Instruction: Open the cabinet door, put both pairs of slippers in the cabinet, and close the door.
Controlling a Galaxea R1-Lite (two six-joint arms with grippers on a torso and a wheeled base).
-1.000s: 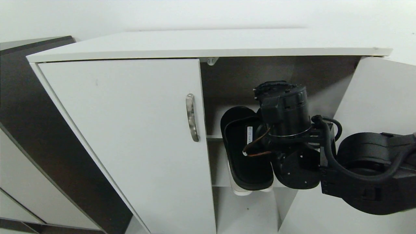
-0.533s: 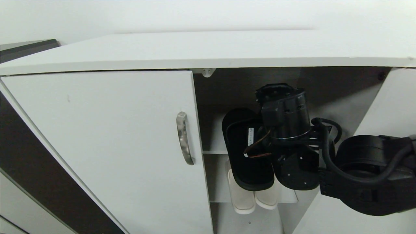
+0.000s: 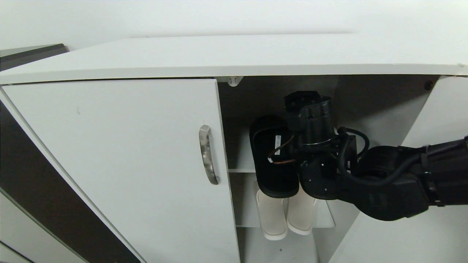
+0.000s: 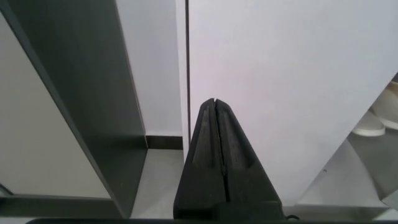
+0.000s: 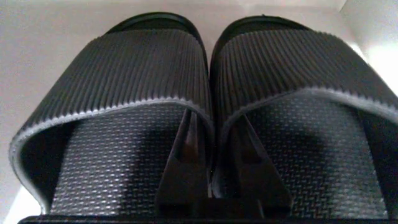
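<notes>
Presently, right wrist view: right gripper (image 5: 214, 165), two tapered dark fingers (image 5: 186, 155) closed on the meeting inner walls of the black slippers (image 5: 143, 81), one finger inside each slipper. The straps are ribbed, soft-looking arches with a pale edge line. The footbeds are finely pebbled, and the toes are rounded and point away from the wrist. Head view: white flat-panel cabinet (image 3: 234, 54), matte and square-edged. The left door (image 3: 120, 153) is shut and carries a curved brushed-metal handle (image 3: 207, 155). The right door (image 3: 431, 120) is swung open beside the arm. The black pair sits ahead of the gripper in the open bay, about level with the upper shelf (image 3: 239, 170). The white slippers (image 3: 285, 215), smooth and rounded, lie side by side on the lower shelf, below the gripper. Likely hazards: the hold is on thin, pliable strap walls, so the pair could splay or slide free. A heel could also catch the shelf's front edge if brought in low. If released while overhanging, the pair may tip out and foul the door's closing. Left wrist view: left gripper (image 4: 214, 106), black, wedge-shaped, its fingers pressed together on nothing, facing the plain front of the shut door.
</notes>
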